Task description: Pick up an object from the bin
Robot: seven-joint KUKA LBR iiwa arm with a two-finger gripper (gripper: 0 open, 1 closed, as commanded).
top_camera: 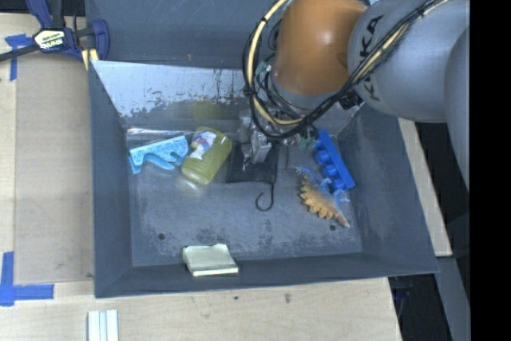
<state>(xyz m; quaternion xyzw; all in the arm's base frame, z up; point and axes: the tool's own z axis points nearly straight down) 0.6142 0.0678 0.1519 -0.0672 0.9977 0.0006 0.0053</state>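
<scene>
The bin (112,196) was scuffed grey. It held a yellow-green bottle (205,158) with a pale label, a light blue packet (160,153), a deep blue block (331,162), a tan leaf (322,204) and a pale yellow pad (210,259). The arm's cover (319,40) was orange.

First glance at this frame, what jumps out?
The arm's orange cover looms over the back of the bin, with the gripper low beside a yellow-green bottle. A blue block and a tan jagged piece lie at right; a pale pad sits on the front slope.
</scene>
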